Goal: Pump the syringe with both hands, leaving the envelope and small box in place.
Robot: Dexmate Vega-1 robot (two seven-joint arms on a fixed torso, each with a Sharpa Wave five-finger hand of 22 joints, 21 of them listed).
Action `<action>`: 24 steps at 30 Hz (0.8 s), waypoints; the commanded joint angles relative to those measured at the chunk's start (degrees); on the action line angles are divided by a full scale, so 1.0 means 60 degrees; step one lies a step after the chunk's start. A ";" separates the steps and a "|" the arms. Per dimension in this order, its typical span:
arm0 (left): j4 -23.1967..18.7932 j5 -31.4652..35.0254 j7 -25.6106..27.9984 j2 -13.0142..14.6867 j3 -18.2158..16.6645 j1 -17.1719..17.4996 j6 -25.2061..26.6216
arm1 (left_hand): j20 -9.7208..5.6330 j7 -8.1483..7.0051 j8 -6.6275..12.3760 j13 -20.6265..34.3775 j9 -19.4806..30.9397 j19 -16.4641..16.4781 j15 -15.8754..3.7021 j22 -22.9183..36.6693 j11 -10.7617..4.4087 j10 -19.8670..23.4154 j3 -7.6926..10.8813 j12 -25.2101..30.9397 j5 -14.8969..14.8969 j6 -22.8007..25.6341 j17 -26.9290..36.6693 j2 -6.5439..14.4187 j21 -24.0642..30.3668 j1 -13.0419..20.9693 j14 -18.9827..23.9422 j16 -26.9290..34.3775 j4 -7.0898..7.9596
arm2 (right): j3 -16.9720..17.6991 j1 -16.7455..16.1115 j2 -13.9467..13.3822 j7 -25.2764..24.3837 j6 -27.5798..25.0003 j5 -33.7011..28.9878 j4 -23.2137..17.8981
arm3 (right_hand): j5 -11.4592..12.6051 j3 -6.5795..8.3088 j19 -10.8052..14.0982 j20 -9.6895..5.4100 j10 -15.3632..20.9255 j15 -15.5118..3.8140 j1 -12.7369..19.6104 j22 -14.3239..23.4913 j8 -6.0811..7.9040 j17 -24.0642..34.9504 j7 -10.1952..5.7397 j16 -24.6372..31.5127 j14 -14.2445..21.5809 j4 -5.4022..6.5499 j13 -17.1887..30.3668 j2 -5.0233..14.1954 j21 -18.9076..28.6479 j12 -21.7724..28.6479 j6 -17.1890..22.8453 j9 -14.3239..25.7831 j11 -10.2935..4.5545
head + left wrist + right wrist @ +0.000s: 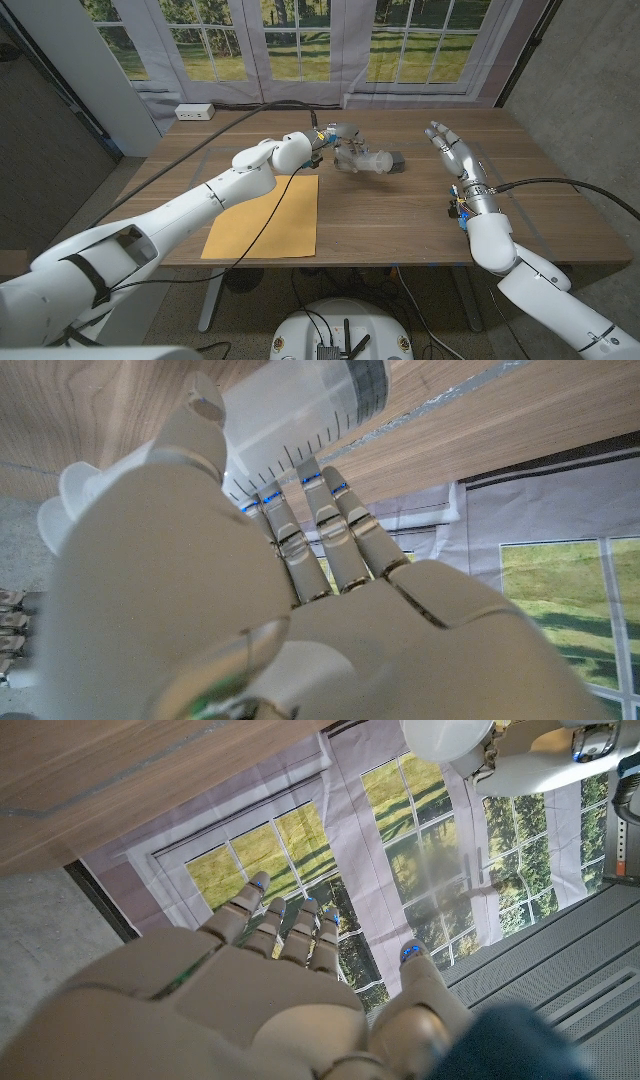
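One hand, our left (340, 140), has fingers clamped on the syringe (368, 160); our right (447, 142), fingers apart, must next reach its plunger.

Clear glossy plastic syringe (300, 420), matt yellow paper envelope (262, 218), smooth wood-grain table (400, 215), glossy white left arm
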 commanded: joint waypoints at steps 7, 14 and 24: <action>-0.0210 0.1557 -0.0402 0.0176 0.0153 -0.0084 -0.0166 | -0.1362 -0.0129 0.0067 0.0011 0.0188 -0.0066 -0.1794 0.0041 -0.0408 0.0301 0.0177 0.0002 0.0072 0.0083 0.0031 0.1408 -0.0041 -0.0124 0.0751 0.0000 0.0076 | 0.0164 0.0496 0.0430 0.0385 0.1699 0.1727 0.1315 | 0.0004 -0.0012 0.0049 -0.0325 -0.0136 -0.0383 -0.0052 0.0017 0.0036 0.0030 0.0094 -0.0084 -0.0122 0.0063 0.0010 0.0414 -0.0018 0.0048 -0.0122 0.0025 0.0107; -0.0078 0.2219 -0.0568 0.0250 0.0376 -0.0255 -0.0713 | -0.1361 -0.0097 0.0074 0.0008 0.0189 -0.0082 -0.1794 0.0041 -0.0410 0.0277 0.0188 0.0002 0.0072 0.0082 0.0039 0.1419 -0.0041 -0.0127 0.0751 0.0018 0.0079 | 0.0199 0.0678 0.0421 0.0741 0.2030 0.2296 0.1639 | 0.0006 -0.0037 0.0113 -0.0381 -0.0277 -0.0418 -0.0103 0.0011 0.0022 0.0034 0.0141 -0.0088 -0.0103 0.0099 0.0003 0.0401 -0.0017 0.0016 -0.0228 0.0024 0.0125; 0.0289 0.2906 -0.0751 0.0146 0.0543 -0.0456 -0.1333 | -0.1363 -0.0130 0.0069 0.0006 0.0189 -0.0118 -0.1795 0.0040 -0.0413 0.0238 0.0214 0.0001 0.0070 0.0043 0.0042 0.1445 -0.0045 -0.0120 0.0714 0.0024 0.0077 | 0.0066 0.0966 0.0449 0.0965 0.2228 0.2662 0.2017 | 0.0010 -0.0063 0.0140 -0.0384 -0.0287 -0.0406 -0.0174 0.0008 0.0035 0.0039 0.0186 -0.0097 -0.0087 0.0157 -0.0002 0.0387 -0.0027 0.0034 -0.0263 0.0022 0.0166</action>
